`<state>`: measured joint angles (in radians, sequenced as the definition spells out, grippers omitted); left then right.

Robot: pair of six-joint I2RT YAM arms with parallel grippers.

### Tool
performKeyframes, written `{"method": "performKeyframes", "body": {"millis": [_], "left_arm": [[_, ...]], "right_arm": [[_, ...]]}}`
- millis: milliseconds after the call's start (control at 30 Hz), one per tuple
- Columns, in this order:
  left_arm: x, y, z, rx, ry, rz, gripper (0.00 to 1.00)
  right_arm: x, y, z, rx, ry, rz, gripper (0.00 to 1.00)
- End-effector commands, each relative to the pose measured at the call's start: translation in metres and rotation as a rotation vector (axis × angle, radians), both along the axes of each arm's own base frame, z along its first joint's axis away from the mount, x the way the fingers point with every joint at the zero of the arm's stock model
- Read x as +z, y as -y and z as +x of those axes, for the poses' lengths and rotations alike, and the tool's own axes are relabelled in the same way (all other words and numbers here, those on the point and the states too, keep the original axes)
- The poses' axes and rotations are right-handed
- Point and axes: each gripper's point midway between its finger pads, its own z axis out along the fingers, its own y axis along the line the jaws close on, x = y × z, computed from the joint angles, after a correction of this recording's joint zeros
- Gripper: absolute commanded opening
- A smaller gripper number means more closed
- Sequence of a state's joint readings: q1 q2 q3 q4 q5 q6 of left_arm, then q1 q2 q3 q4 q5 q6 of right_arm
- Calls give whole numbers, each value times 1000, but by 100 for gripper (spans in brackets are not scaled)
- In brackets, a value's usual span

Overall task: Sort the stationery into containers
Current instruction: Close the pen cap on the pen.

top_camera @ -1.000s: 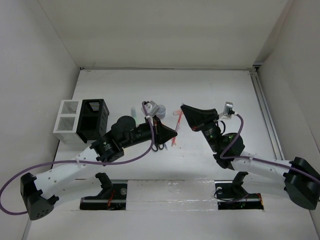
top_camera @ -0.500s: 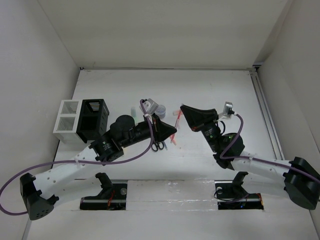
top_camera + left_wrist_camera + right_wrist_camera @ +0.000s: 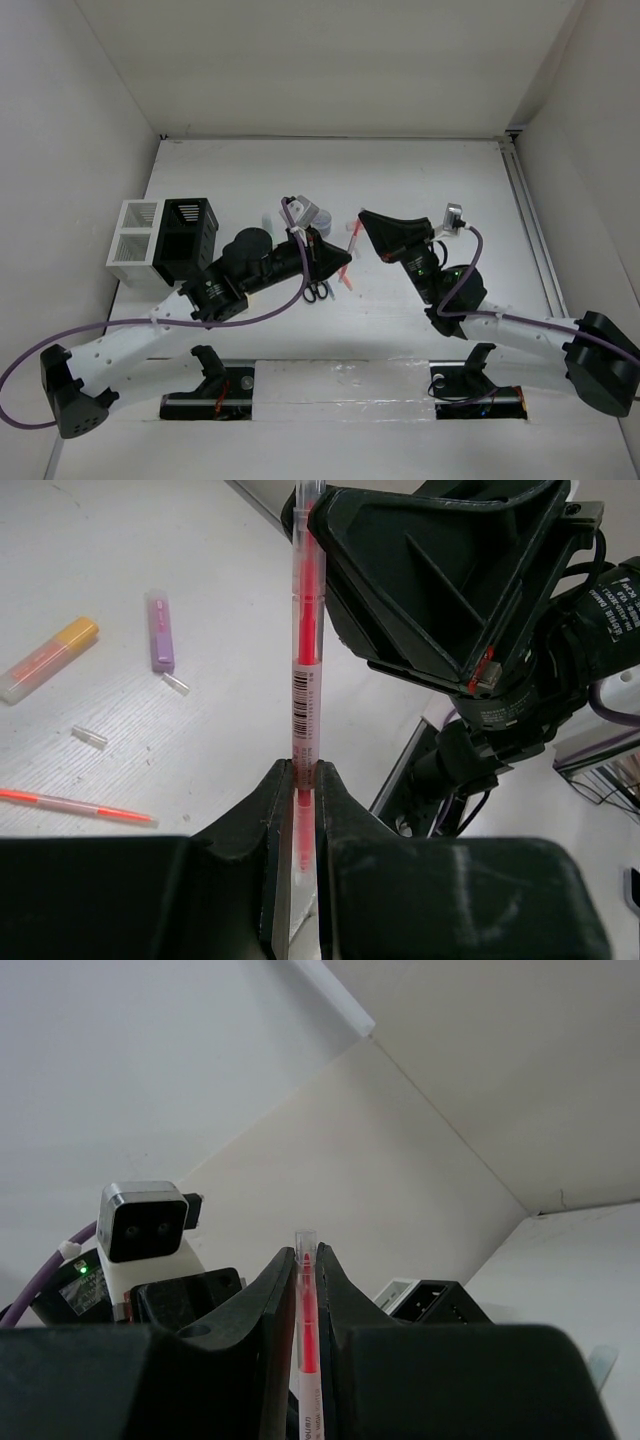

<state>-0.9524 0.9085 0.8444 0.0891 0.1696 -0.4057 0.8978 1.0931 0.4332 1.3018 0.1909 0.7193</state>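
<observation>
mid-air handover. the red pen (image 3: 305,630) was off the table (image 3: 420,180), upright between the two arms. left gripper (image 3: 302,772) was pinching it at the lower barrel, fingers pressed tight on both sides. right gripper (image 3: 304,1260) had its fingers closed up against the same pen's other end; from its own wrist view it looked clamped, though contact pressure was hard to judge.

both containers sat at the far left: white container (image 3: 133,245) against the wall, black container (image 3: 188,240) just beside it. so my read was right-to-left transfer, with the left arm doing the drop.

how to do it well:
- only one side should let go, and only once the other's grip is sure
- right should spread its fingers fully, then back off along the pen axis, not sideways, or it'll lever the pen out of the left's pinch
- left should hold the pen vertical on the way over and enter a compartment tip first

an orange highlighter (image 3: 50,658), a purple highlighter (image 3: 160,645), a second red pen (image 3: 75,805) and the scissors (image 3: 316,291) lay unsorted on the table.
</observation>
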Motion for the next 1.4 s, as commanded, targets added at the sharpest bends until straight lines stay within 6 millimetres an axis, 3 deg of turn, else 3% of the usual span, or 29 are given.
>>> {"method": "performKeyframes", "body": {"millis": [0,400,533,600,833,1367], "left_arm": [[44,-4,15,71,102,-77,0],[72,-18,14,103,164,-102,0],[71,-15,8,62,172,-99,0],[71,-14,5,43,172,-100,0],[84,-10,-8,-29,211,-141,0],[84,-10,-16,-73,237,-129,0]], "right_arm": [[71,34,-40,53,222,259,0],[43,24,-32,15,168,105,0],[24,14,-27,9,132,-10,0],[28,15,-29,8,142,-24,0],[14,7,-22,-5,119,-88,0],[-20,-15,-11,14,68,-234,0]]}}
